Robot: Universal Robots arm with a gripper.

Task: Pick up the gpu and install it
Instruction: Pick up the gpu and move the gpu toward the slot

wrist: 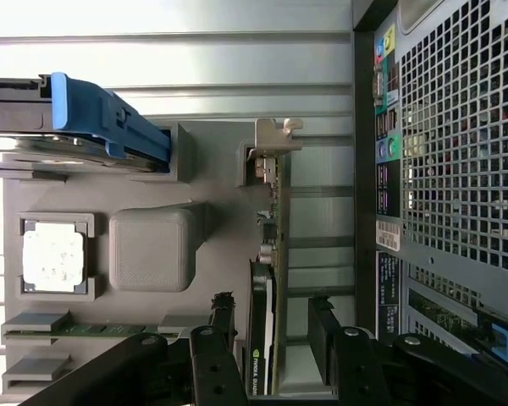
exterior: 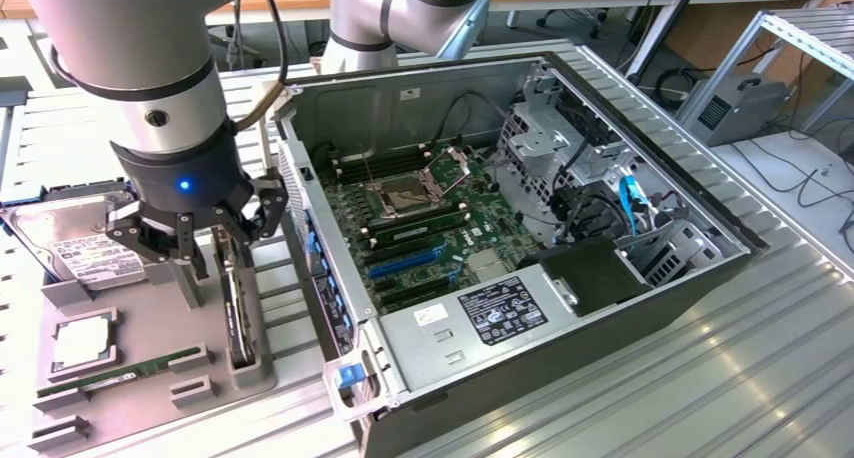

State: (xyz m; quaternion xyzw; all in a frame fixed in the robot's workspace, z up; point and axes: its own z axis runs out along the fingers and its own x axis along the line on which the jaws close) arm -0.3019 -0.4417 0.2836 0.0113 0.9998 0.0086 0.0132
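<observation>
The gpu (exterior: 239,318) (wrist: 261,338) stands on its long edge in a slot along the side of a grey holder tray (exterior: 134,323) (wrist: 212,161) toward the exterior view's right, silvery bracket at the far end. The gripper (exterior: 234,248) (wrist: 271,313) hangs over the card's near half. Its fingers (wrist: 223,317) are spread wide, one on each side of the board, with a gap showing on both sides and nothing gripped. The tray also carries, toward the exterior view's left, a hard drive (exterior: 80,243) (wrist: 93,118) in a blue-handled carrier at the far end, a processor chip (exterior: 83,343) (wrist: 55,258) in a square pocket, and a green RAM stick (exterior: 114,378) (wrist: 76,330) at the near end. Just beside the tray, at the exterior view's right, an opened computer case (exterior: 347,118) (wrist: 457,127) lies on the ribbed metal desk (exterior: 694,358). It contains the motherboard (exterior: 441,233), with blue expansion slots (exterior: 407,263), and a labelled power supply (exterior: 494,313)
</observation>
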